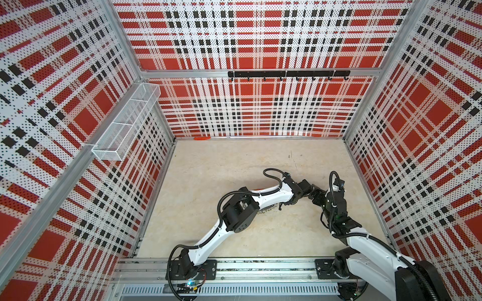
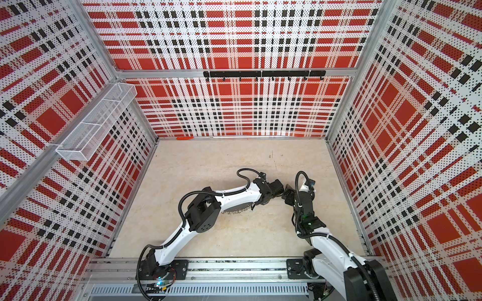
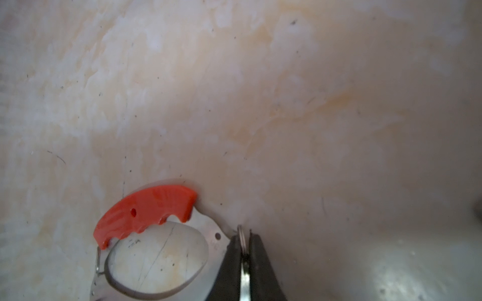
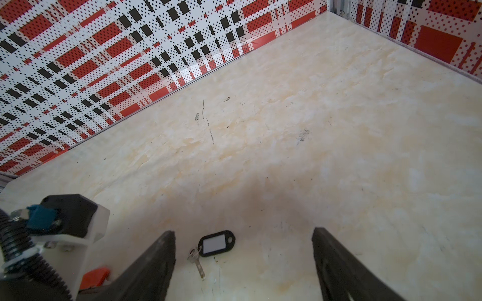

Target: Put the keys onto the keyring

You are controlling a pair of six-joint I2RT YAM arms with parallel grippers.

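Roughly midway between the near and far edges of the tabletop [image 4: 339, 130], somewhat toward its right edge, the two grippers stand some way apart. The left gripper [image 3: 244, 238] is clenched on a silver split ring [image 3: 240, 230] at the rim of the keyring [image 3: 212, 235], near the end of its red segment [image 3: 146, 208]. The right gripper [image 4: 243, 230] hangs with its fingers spread wide, grasping nothing. The keys [image 4: 216, 243] lie on the tabletop between those fingers, touching neither.
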